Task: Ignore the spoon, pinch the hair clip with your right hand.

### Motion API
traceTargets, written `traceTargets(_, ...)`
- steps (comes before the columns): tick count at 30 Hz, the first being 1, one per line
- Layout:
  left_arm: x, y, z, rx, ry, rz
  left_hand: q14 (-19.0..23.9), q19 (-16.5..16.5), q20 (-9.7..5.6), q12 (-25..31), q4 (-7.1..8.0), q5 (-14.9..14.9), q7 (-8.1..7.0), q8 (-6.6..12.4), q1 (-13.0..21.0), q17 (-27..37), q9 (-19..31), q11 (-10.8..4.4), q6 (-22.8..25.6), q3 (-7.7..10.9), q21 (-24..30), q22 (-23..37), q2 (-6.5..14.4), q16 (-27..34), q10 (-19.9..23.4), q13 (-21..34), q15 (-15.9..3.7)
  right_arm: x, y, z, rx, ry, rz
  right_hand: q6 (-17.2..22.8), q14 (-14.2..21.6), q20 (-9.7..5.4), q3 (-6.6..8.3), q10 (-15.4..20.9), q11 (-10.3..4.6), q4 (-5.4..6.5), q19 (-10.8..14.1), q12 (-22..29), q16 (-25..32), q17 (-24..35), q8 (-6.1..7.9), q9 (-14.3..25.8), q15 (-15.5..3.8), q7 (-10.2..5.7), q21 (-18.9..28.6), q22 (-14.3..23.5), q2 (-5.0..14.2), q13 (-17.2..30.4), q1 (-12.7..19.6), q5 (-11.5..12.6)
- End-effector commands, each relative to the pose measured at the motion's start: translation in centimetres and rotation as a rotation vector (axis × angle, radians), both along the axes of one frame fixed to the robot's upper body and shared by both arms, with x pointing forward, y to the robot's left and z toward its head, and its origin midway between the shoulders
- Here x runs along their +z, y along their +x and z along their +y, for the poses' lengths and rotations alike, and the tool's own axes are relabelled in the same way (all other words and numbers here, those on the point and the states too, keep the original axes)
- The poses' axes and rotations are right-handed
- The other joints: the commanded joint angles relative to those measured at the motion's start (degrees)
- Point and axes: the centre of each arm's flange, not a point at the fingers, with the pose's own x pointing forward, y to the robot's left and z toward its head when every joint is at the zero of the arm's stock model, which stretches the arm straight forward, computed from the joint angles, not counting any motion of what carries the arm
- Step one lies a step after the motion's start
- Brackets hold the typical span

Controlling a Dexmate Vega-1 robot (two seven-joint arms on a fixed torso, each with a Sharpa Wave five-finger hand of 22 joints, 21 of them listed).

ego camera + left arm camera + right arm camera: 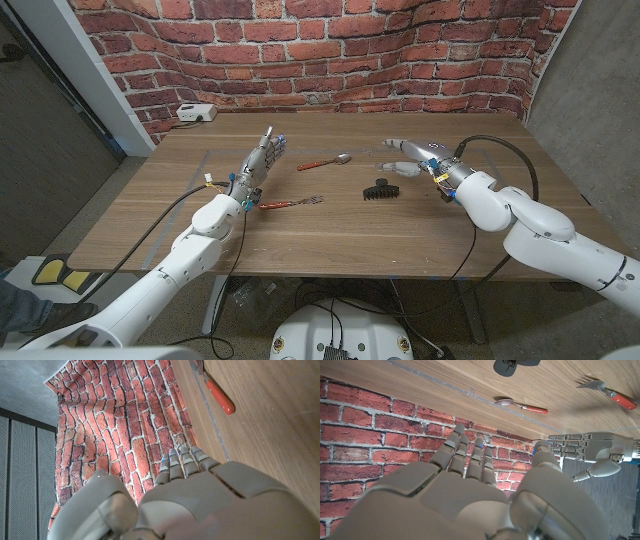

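Right hand [470, 495] looms closest in its wrist view, fingers spread, holding nothing. Hair clip [379, 190] lies mid-table, just left of that hand [410, 158], untouched. Step: approach, pinch not yet begun. Next move: lower onto clip, skip spoon [323, 161]. Left hand [257, 165] stands open. Right wrist view shows fork [608, 391]; left wrist view doesn't.

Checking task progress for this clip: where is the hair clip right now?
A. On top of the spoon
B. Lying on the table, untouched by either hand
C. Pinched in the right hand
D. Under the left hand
B: the hair clip lies on the table, apart from the open right hand and the spoon.
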Motion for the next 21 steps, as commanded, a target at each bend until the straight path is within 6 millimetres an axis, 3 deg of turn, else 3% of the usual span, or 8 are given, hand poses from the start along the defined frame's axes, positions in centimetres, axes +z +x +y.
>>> traceTargets(1,-0.4,-0.1,0.1,0.004,-0.008,0.008,0.6,0.2,0.27,-0.3,-0.13,0.0,-0.19,0.28,0.4,0.2,0.1,-0.17,0.6,0.01,-0.3,0.1,0.1,0.0,0.4,0.2,-0.13,0.8,0.6,1.0,-0.048,-0.125,0.042,-1.3,-0.9,-0.18,0.69,-1.0,-0.28,0.07,-0.3,-0.4,-0.3,0.1,-0.21,0.2,0.04,0.08,-0.5,0.1,-0.35,0.1,1.6,-0.3)
traceTargets(13,-0.3,0.0,0.5,0.008,-0.016,0.013,0.7,0.3,0.27,-0.3,-0.15,-0.2,-0.23,0.26,0.5,0.2,0.1,-0.23,0.9,-0.04,-0.3,0.1,0.2,0.0,0.6,0.2,-0.12,1.1,1.2,2.0,-0.062,-0.225,0.071,-1.7,-1.5,-0.08,1.16,-2.1,-0.7,-0.14,-0.4,-0.7,-0.2,0.1,0.36,0.2,-0.24,-0.86,-0.9,0.1,-1.46,0.1,4.1,-0.2)
traceTargets(21,-0.7,0.2,0.6,0.002,-0.029,0.021,0.8,0.3,0.25,-0.3,-0.14,-0.2,-0.3,0.3,0.5,0.2,0.1,-0.27,1.2,-0.08,-0.3,0.1,0.3,0.0,0.8,0.2,-0.05,1.2,1.6,2.0,-0.078,-0.262,0.096,-2.6,-1.6,-0.22,1.6,-2.5,-1.0,-0.24,-0.2,-0.7,-0.2,0.1,0.28,0.3,-0.29,-0.59,-1.0,0.1,-1.95,0.1,5.8,0.0)
